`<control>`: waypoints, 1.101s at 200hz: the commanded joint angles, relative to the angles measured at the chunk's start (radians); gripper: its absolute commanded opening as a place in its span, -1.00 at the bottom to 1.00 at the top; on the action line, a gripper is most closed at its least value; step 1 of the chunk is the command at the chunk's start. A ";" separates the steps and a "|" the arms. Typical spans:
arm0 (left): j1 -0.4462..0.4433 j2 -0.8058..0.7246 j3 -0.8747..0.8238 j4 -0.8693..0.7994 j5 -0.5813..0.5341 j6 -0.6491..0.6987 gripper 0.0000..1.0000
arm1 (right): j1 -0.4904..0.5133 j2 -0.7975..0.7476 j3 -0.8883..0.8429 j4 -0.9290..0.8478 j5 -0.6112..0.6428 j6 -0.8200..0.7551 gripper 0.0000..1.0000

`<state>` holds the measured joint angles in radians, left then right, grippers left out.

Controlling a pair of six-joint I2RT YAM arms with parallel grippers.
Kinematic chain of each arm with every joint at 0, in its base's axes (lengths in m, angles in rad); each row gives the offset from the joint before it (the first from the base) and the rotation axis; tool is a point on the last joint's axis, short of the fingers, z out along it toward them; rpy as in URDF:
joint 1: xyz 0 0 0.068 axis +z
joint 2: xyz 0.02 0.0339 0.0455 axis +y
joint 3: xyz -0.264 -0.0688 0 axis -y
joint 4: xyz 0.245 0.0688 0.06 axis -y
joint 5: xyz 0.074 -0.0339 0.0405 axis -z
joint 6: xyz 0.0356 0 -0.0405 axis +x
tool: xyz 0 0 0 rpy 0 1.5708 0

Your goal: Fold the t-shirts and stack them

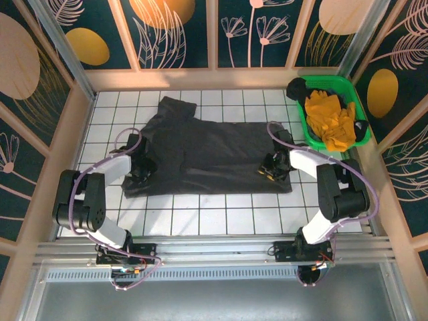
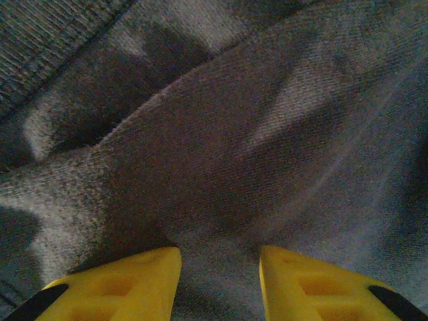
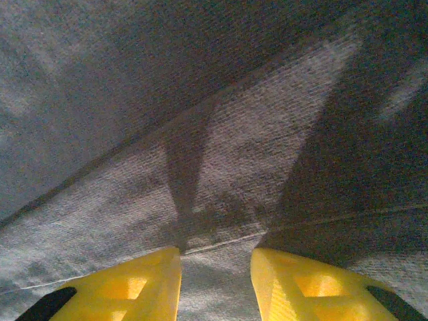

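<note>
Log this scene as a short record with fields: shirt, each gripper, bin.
shirt: dark grey, spread out on the white tiled table
left gripper: jaws apart, down on the shirt's left end
right gripper: jaws apart, down on the shirt's right end, at a hem
green bin: far right corner, holds orange cloth

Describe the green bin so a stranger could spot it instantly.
Look at the white tiled table, then its far right corner. The green bin sits there, holding crumpled orange cloth; unlike the flat dark grey t-shirt spread mid-table, it is a rigid container.
</note>
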<state>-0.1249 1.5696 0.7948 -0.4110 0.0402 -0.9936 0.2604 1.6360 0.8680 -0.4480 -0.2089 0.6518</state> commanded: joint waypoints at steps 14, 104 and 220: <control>0.062 -0.023 -0.117 -0.109 -0.103 -0.014 -0.23 | 0.088 0.070 -0.036 -0.160 0.006 0.000 -0.25; 0.224 -0.123 -0.128 -0.191 -0.174 0.007 -0.13 | 0.161 0.090 0.101 -0.268 -0.113 0.000 -0.22; 0.194 0.276 0.699 -0.020 -0.086 0.152 0.03 | 0.060 0.205 0.555 -0.003 0.221 -0.016 -0.10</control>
<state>0.0818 1.6920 1.3300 -0.5308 -0.0971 -0.9577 0.3534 1.7569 1.3334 -0.5499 -0.1043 0.6613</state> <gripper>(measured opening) 0.524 0.453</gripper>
